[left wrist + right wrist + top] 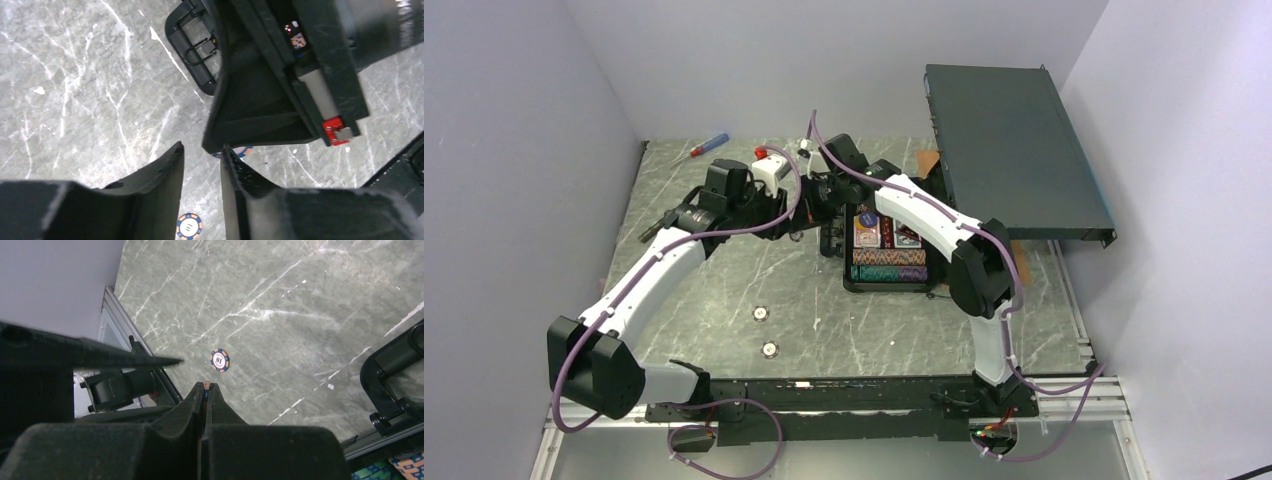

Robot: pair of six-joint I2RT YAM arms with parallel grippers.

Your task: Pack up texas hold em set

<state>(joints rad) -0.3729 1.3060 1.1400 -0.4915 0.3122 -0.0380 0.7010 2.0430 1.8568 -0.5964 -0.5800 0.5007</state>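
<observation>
Just left of the open poker case (884, 288) at mid-table, the right gripper (206, 388) is squeezing together on a striped chip (205, 385) held edge-on, while the left gripper (202, 149) is hovering with its fingers (170, 170) apart right by the chip. Such a thin pinch is risking the chip twisting free in transit, and the left fingers are risking bumping the right gripper; two loose chips (761, 313) are lying out on the table (714, 280).

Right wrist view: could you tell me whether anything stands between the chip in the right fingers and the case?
Nothing visible does. The chip is pinched in the right fingers; only tabletop lies between it and the case.
</observation>
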